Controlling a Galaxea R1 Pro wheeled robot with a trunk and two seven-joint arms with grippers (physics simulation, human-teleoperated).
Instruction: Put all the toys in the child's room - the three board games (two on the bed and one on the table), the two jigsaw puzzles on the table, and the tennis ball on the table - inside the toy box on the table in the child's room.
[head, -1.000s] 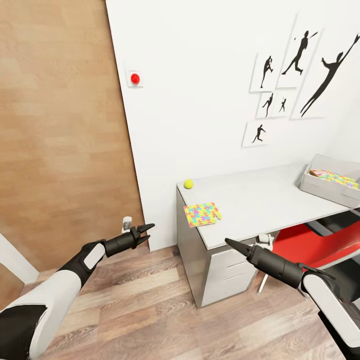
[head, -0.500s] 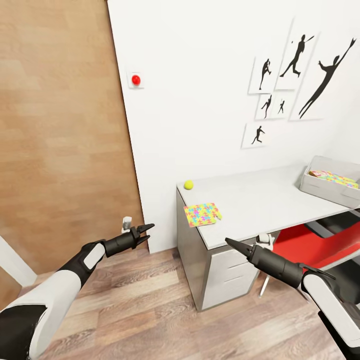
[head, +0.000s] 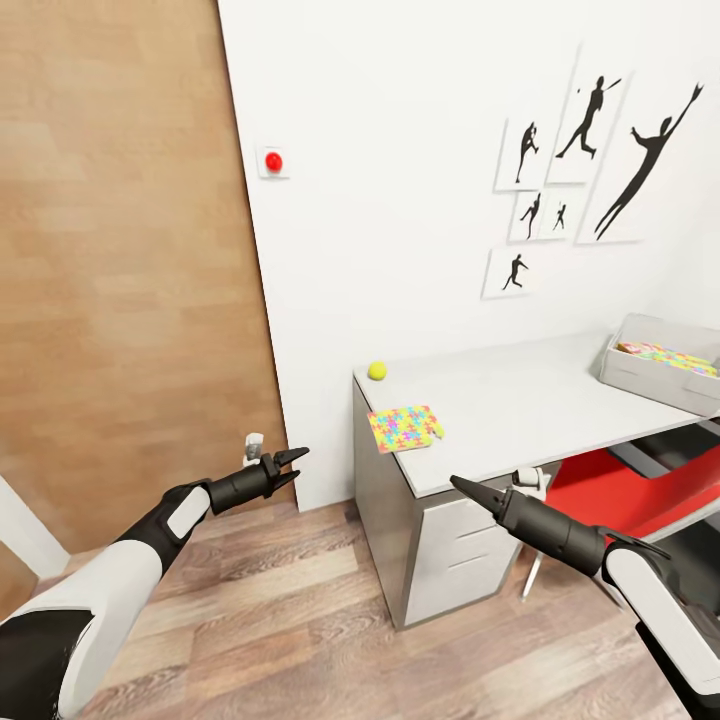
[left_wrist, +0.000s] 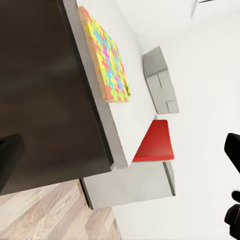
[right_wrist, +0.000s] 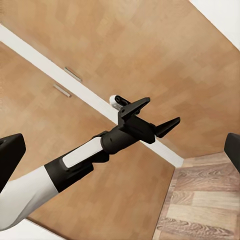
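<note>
Here the left gripper (head: 296, 464) is hanging in the air in front of the wooden door (head: 120, 280), its two fingers spread apart and holding nothing; the right wrist view is catching it (right_wrist: 159, 116) from the side against that same door, the fingers plainly splayed. The right gripper (head: 462, 487) is reaching out low in front of the white drawers (head: 455, 560), its fingers spread wide apart, with nothing between them.

Beyond the two arms, the tabletop (head: 520, 400) is standing against the white wall. One jigsaw puzzle (head: 404, 428) is lying flat near the tabletop's front corner, one of its corners jutting slightly over the edge; in the left wrist view the same puzzle (left_wrist: 110, 60) is showing as a bright slab near the tabletop's edge. The tennis ball (head: 377, 369) is sitting behind the puzzle, close to the wall and apart from it. Far along the tabletop, the toy box (head: 650, 380) is resting by the right edge of the head view, with something colourful and flat (head: 668, 357) lying inside it; which toy it is I cannot tell. A red chair (head: 610, 490) is tucked under the tabletop beside the drawers. Silhouette pictures (head: 590, 150) are hanging on the wall above, and a red button (head: 272, 161) is sitting on the wall near the door.
</note>
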